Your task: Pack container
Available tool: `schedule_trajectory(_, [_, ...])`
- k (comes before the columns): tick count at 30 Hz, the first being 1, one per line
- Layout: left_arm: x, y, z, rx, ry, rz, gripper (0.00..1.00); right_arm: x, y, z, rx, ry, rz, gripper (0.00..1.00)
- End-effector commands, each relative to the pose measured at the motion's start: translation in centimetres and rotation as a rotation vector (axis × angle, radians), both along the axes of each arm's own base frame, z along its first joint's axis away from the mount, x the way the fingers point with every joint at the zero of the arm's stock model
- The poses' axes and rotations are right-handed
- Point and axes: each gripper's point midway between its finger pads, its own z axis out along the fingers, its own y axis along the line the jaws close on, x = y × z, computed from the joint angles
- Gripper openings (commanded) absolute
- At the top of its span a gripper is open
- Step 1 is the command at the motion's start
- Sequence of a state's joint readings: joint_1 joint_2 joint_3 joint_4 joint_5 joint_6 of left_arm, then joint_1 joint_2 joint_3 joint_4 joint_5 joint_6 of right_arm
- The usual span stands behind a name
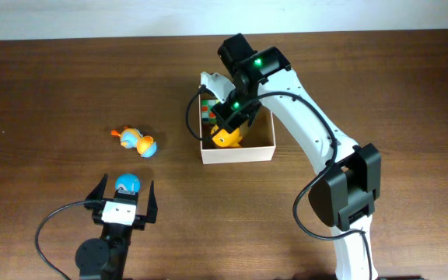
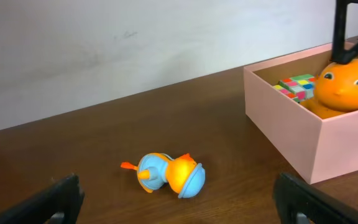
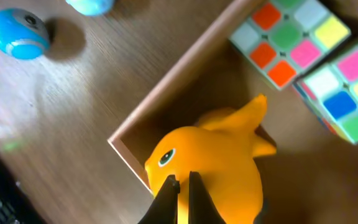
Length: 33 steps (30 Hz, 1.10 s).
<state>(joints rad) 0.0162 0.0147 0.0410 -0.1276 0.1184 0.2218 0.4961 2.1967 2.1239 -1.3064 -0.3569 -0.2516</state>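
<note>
Well, the table [image 1: 53, 78] is wide and bare on most sides of the container [image 1: 239, 153], so I have room. The right arm reaches down into the container, and its cable loops just outside the container's wall on the left arm's side.

Inside the container an orange toy [image 3: 222, 168] sits against the front wall, with colour-tiled cubes [image 3: 291, 43] behind it. The right gripper [image 3: 183, 183] is shut, tips on top of the orange toy's head; I cannot tell whether a sliver of it is pinched between them.

Well outside the container, on the left arm's side, lie a blue-and-orange toy [image 1: 137, 141] and, nearer my left arm, a blue ball [image 1: 127, 183]. The left gripper [image 1: 125, 191] stands fully open with the ball well below its fingers, untouched as far as I see.

My worries: if the right jaws do have a pinch, lifting would drag the orange toy back out. The thin walls could shift if a finger or the cable catches the rim. The ball may roll if one finger meets it first.
</note>
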Motion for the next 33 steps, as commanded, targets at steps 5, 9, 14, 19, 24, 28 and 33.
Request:
schedule_trajectory(5, [0.0,0.3,-0.1,0.012,-0.005,0.012,0.99,0.9,-4.3,-1.9,-0.144,0.023,-0.065,0.04])
schedule_trajectory(9, [0.0,0.3,-0.1,0.012,-0.005,0.012,0.99,1.5,-6.6,-2.0,-0.162,0.041,-0.114,0.04])
schedule_trajectory(14, [0.0,0.3,-0.1,0.012,-0.005,0.012,0.99,2.3,-9.9,-2.0,-0.173,0.073,-0.187,0.04])
schedule_trajectory(19, [0.0,0.3,-0.1,0.012,-0.006,0.012,0.99,2.8,-11.7,-2.0,-0.172,0.091,-0.229,0.04])
schedule_trajectory(24, [0.0,0.3,-0.1,0.012,-0.005,0.012,0.99,2.9,-11.9,-2.0,-0.172,0.088,-0.234,0.04])
schedule_trajectory(28, [0.0,0.3,-0.1,0.012,-0.005,0.012,0.99,3.0,-11.8,-2.0,-0.168,0.083,-0.234,0.03])
schedule_trajectory(33, [0.0,0.3,-0.1,0.012,-0.005,0.012,0.99,2.4,-11.5,-1.9,-0.149,0.113,-0.229,0.04])
